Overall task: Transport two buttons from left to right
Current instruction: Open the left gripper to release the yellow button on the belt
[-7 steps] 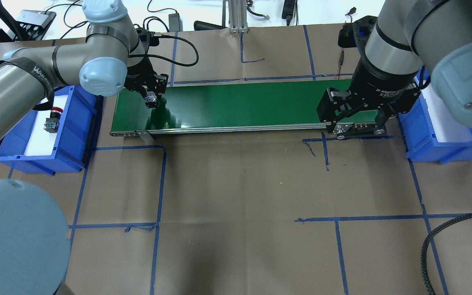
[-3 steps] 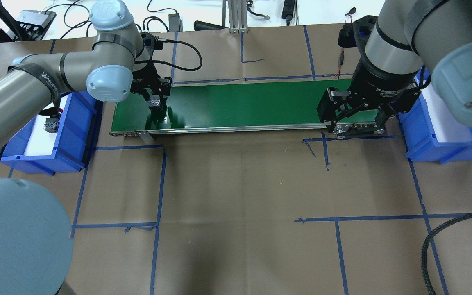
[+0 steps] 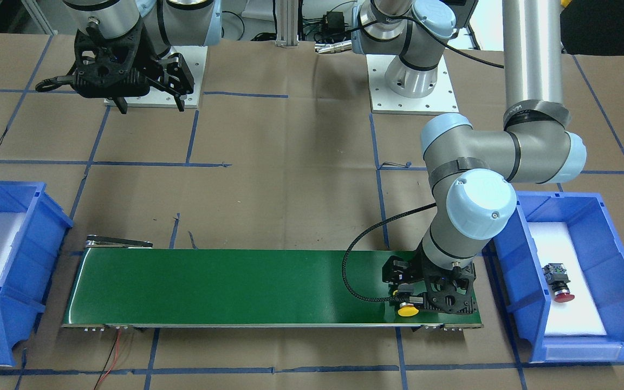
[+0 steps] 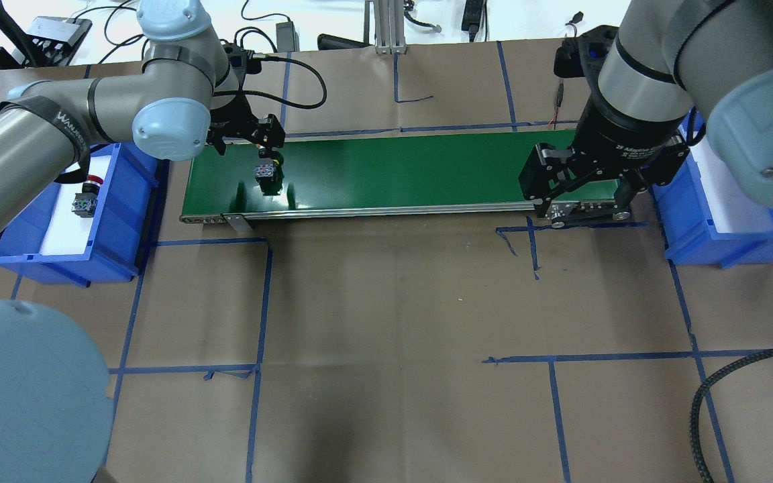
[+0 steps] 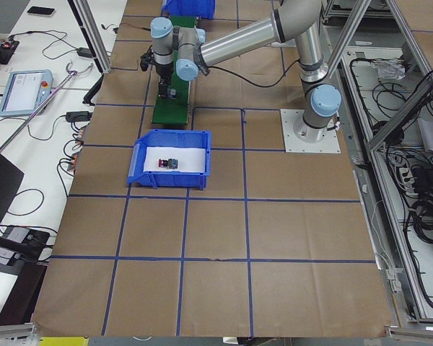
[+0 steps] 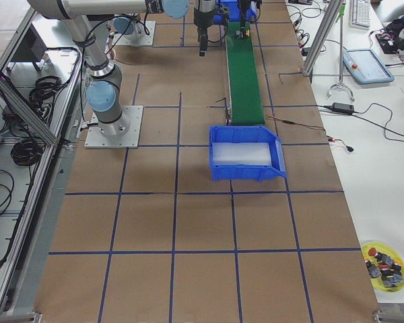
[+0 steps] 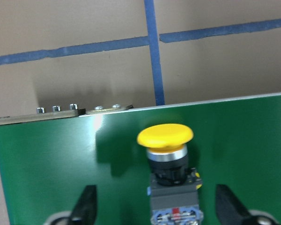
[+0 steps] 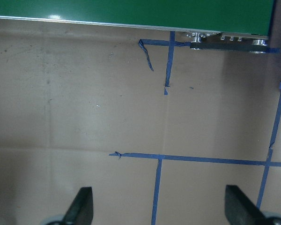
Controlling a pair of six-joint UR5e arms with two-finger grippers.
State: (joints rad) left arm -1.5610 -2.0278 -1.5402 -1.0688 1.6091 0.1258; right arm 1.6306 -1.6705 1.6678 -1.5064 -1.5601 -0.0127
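Observation:
The yellow button [image 7: 165, 140] lies on its side on the left end of the green conveyor belt [image 4: 393, 171], cap toward the far edge. It also shows in the overhead view [image 4: 266, 170] and the front view [image 3: 408, 310]. My left gripper [image 4: 252, 142] is open just over it, one finger [image 7: 86, 206] on each side and neither touching. The red button [image 4: 84, 198] lies in the left blue bin [image 4: 125, 221]. My right gripper [image 4: 584, 204] is open and empty over the table in front of the belt's right end.
The right blue bin [image 4: 729, 228], with white foam inside, stands just past the belt's right end. Blue tape lines cross the brown paper table. Cables lie along the far edge and a black cable [image 4: 715, 396] at the front right.
My left gripper set the yellow button down on the belt and opened. The button now lies free on the belt. The right arm has not moved.

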